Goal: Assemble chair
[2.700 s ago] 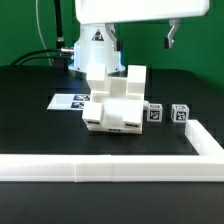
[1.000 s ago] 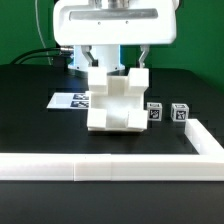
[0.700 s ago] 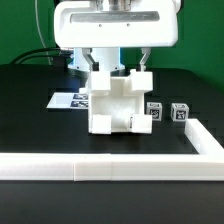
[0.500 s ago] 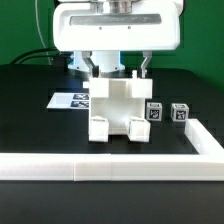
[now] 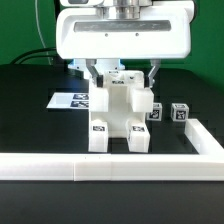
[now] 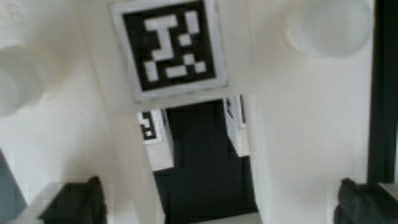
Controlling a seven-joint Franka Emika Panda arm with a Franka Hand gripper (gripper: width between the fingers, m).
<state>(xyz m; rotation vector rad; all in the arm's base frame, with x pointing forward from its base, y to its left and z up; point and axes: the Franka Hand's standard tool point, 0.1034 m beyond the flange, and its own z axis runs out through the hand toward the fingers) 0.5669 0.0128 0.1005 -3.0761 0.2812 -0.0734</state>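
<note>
Exterior view: jaws wide around chair (image 5: 119,112)

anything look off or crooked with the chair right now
The chair stands square rather than tipped: its two legs meet the table evenly, the one on the exterior view's right sitting about as low in the picture as the other. The open gripper straddles its top. No damage is visible; the two small tagged blocks sit upright.

Chair (image 5: 118,112) hides marker board's (image 5: 70,101) right end — wrist view blurred.
</note>
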